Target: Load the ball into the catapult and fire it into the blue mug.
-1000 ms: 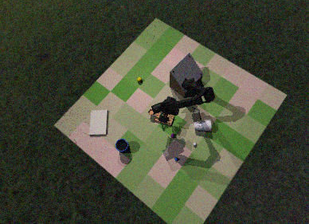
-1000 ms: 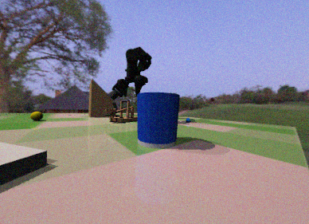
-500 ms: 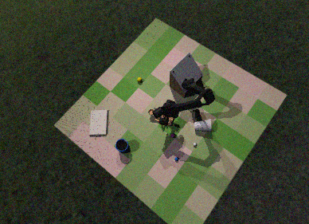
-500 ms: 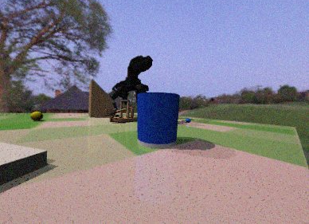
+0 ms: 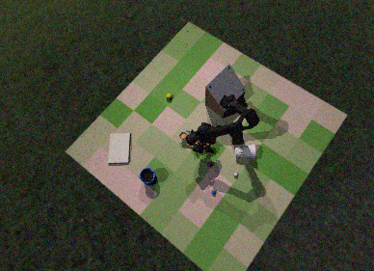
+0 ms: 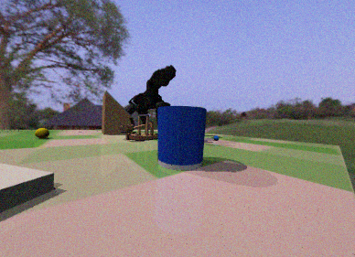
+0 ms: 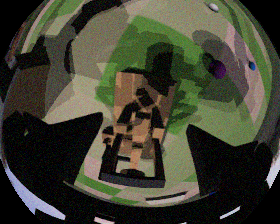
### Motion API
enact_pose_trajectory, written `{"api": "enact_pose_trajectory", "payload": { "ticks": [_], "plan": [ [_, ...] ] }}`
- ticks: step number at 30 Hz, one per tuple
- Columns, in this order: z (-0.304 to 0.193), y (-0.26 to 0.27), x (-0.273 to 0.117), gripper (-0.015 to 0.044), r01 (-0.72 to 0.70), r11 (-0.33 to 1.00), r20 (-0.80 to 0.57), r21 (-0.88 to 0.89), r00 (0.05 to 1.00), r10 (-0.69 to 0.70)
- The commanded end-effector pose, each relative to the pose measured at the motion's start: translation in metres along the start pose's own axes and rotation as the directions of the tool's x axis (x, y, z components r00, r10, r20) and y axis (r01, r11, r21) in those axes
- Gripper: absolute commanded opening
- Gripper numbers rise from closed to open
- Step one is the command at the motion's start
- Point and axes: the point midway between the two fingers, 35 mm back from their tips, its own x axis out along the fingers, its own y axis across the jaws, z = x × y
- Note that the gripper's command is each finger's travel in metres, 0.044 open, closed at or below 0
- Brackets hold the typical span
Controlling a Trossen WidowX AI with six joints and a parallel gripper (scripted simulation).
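The wooden catapult point(image 7: 138, 127) point(image 6: 147, 137) stands under the arm; in the top view the arm hides most of it. The blue mug point(image 5: 147, 176) point(image 6: 181, 136) stands upright, apart from the catapult. My gripper point(image 7: 145, 123) is open and empty, its fingers on either side of the catapult in the wrist view; I cannot tell whether they touch it. A purple ball point(image 5: 209, 164) point(image 7: 217, 69), a blue ball point(image 5: 214, 192) point(image 6: 216, 138) point(image 7: 252, 65) and a white ball point(image 5: 235, 175) point(image 7: 213, 7) lie beside the catapult. I cannot make out a ball in the catapult.
A tall grey block point(image 5: 226, 83) stands behind the arm. A white cylinder point(image 5: 245, 151) lies near the arm. A flat white box point(image 5: 120, 149) point(image 6: 23, 176) lies near the mug. A yellow ball point(image 5: 169, 95) point(image 6: 42, 133) lies farther off.
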Motion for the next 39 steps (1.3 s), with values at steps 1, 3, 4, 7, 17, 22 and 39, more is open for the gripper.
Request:
{"api": "enact_pose_trajectory", "payload": {
  "ticks": [1,3,4,7,17,22,39],
  "plan": [
    [0.0,0.004,0.01,0.044,-0.01,1.0,0.011,0.014,1.0,0.01],
    [0.001,0.004,0.014,0.044,-0.01,1.0,0.011,0.013,1.0,0.01],
    [0.001,0.004,0.015,0.044,-0.01,1.0,0.011,0.013,1.0,0.01],
    [0.001,0.005,0.02,0.044,-0.01,1.0,0.012,0.013,1.0,0.01],
    [0.002,0.005,0.032,0.044,-0.009,1.0,0.013,0.013,1.0,0.009],
    [0.002,0.005,0.032,0.044,-0.009,1.0,0.013,0.013,1.0,0.009],
    [0.002,0.003,0.029,0.0111,-0.004,1.0,0.007,0.003,1.0,0.004]
  ]
}}
